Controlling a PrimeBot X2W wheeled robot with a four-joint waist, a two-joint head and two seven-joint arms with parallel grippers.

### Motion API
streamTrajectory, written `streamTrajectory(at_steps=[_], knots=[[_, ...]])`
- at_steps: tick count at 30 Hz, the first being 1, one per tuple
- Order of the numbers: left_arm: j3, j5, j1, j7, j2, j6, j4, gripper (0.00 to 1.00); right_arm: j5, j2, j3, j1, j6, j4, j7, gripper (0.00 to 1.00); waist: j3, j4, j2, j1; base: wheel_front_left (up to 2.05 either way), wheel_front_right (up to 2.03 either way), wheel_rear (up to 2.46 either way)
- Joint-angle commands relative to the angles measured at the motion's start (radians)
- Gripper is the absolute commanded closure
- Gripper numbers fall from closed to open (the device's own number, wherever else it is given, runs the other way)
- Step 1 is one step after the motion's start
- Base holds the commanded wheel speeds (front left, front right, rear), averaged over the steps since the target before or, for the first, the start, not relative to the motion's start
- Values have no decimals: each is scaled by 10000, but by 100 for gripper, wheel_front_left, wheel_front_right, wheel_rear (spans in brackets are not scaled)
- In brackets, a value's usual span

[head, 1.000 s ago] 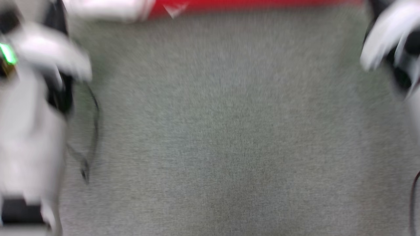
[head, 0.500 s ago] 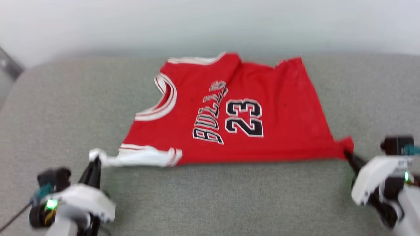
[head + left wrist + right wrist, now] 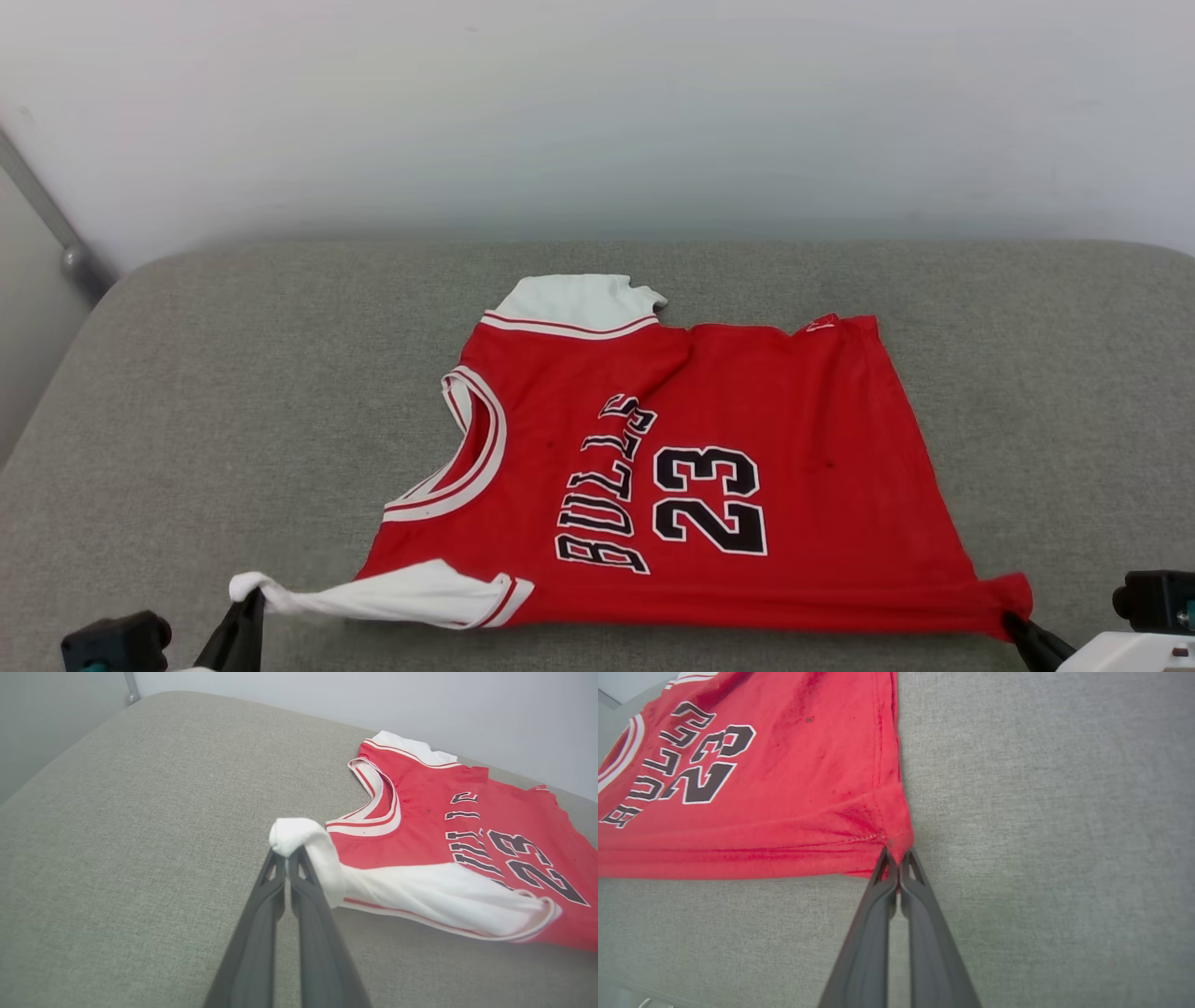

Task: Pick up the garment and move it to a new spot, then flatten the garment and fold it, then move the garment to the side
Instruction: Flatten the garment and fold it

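The garment (image 3: 709, 467), a red jersey with white sleeves and black "BULLS 23" lettering, lies spread face up on the grey cushion, neck toward the left. My left gripper (image 3: 250, 597) is shut on the tip of the near white sleeve (image 3: 299, 835), at the bottom left of the head view. My right gripper (image 3: 1013, 621) is shut on the garment's near hem corner (image 3: 896, 835) at the bottom right. The near edge of the garment (image 3: 738, 858) is stretched between the two grips. The far white sleeve (image 3: 574, 299) peeks out at the back.
A grey cushioned surface (image 3: 233, 392) spreads wide around the garment, with bare fabric left, right and in front. A pale wall (image 3: 597, 112) stands behind it. A grey metal pole (image 3: 65, 243) leans at the far left corner.
The head camera has tilted up from the bare cushion to the whole garment. Both grippers remain shut on the sleeve tip and hem corner; the garment now sits lower in view.
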Motion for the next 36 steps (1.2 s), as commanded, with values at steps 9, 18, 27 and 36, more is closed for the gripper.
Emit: streamTrajectory(at_steps=[9, 18, 27, 36], knots=[[-267, 256, -1245, 521, 360, -13, -877, 100, -1182, 920, -965, -474, -33, -2622, 2129, 100, 914, -178, 0, 4, 0, 0, 0], [-773, 305, -3665, 553, 279, -686, 627, 100, -1460, 841, -246, -2682, -30, -1275, 2580, 100, 2262, -230, 0, 4, 0, 0, 0], [-1206, 119, -4813, 669, 49, -1252, 2293, 100, -1415, 655, 587, -4071, -29, 625, 1960, 74, 3002, -322, 0, 4, 0, 0, 0], [-1374, -255, -5235, 471, -286, -1714, 3772, 0, -1005, 298, 1359, -4261, -33, 1811, 60, 0, 2715, -243, 0, 4, 0, 0, 0]])
